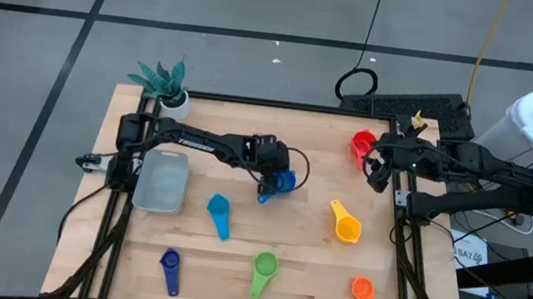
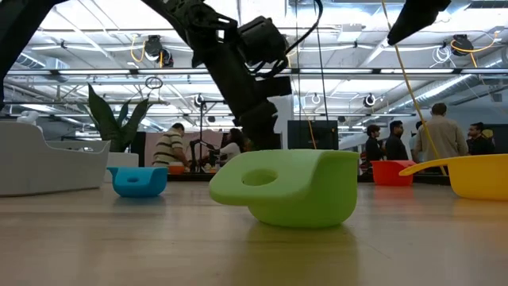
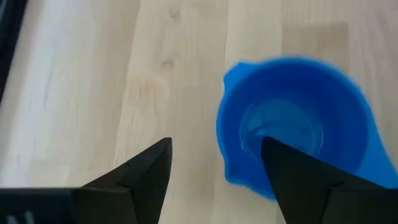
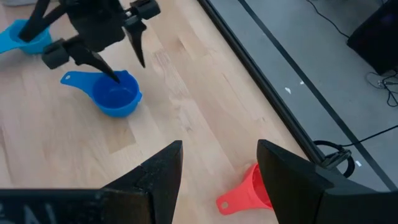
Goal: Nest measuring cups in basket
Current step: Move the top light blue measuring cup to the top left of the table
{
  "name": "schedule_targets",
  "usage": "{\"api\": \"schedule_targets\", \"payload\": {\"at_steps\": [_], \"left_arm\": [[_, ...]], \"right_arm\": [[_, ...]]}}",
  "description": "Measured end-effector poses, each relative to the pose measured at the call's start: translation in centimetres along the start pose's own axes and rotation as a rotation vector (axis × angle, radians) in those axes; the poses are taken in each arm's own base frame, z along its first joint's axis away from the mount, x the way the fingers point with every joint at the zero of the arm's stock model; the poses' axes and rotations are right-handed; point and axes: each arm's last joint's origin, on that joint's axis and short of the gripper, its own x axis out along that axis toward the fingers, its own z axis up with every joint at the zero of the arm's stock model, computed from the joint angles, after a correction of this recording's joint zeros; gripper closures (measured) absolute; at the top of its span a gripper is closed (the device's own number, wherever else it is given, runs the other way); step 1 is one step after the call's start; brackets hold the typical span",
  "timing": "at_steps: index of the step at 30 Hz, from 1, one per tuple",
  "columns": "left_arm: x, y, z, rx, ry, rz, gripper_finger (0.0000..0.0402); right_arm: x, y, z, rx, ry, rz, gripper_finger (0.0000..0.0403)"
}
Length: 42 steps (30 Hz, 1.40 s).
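Observation:
My left gripper [image 1: 270,185] is open, pointing down over the blue cup [image 1: 284,182] at the table's middle. In the left wrist view, my left gripper [image 3: 214,162] has one finger over the blue cup's [image 3: 298,118] bowl and the other outside its rim. My right gripper [image 1: 376,174] is open and hovers near the right far corner, above the red cup [image 1: 361,145]. The red cup [image 4: 245,193] shows between its fingers. The pale basket [image 1: 162,180] sits left of centre. Light blue [image 1: 219,213], dark blue [image 1: 169,267], green [image 1: 264,270], yellow [image 1: 344,221] and orange [image 1: 362,296] cups rest on the table. My left gripper comes from above, pointing down, and straddles the blue cup's rim [image 3: 222,127]. One finger [image 3: 292,168] is over the bowl and one finger [image 3: 146,171] outside it. The cup sits upright on the table. I cannot tell whether either finger touches it.
A small white plant pot [image 1: 168,88] stands at the far left corner. The green cup [image 2: 286,187] fills the low view's foreground. People stand in the room behind the table. Bare wood lies between the blue cup and the basket.

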Motion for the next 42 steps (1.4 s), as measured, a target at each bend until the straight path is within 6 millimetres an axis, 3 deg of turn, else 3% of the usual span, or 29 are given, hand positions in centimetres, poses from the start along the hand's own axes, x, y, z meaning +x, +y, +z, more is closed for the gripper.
{"api": "schedule_targets", "payload": {"at_steps": [8, 15, 23, 27, 35, 42], "left_arm": [[1.1, 0.4, -0.3, -0.033, -0.008, -0.059, 0.0153], [3.5, -0.3, -1.7, -0.023, 0.071, -0.101, 0.0153], [3.2, -0.2, -1.6, 0.027, 0.088, -0.053, 0.0162], [3.0, -0.1, -2.0, 0.059, 0.135, -0.05, 0.0208], [2.5, -0.2, -2.6, 0.067, 0.221, -0.084, 0.0346], [2.3, -0.1, -3.5, 0.099, 0.306, -0.097, 0.0377]], "right_arm": [[0.0, 0.0, 0.2, 0.0, -0.015, 0.004, 0.0204], [0.1, 0.1, 0.3, 0.005, -0.025, 0.006, 0.0204], [0.9, 0.4, -0.4, -0.009, 0.01, -0.001, 0.0204], [1.5, 0.6, -0.9, -0.011, 0.036, 0.011, 0.0204], [1.8, 0.8, -1.2, 0.004, 0.061, 0.041, 0.0204], [1.6, 0.7, -1.3, 0.028, 0.059, 0.042, 0.0204]]}}
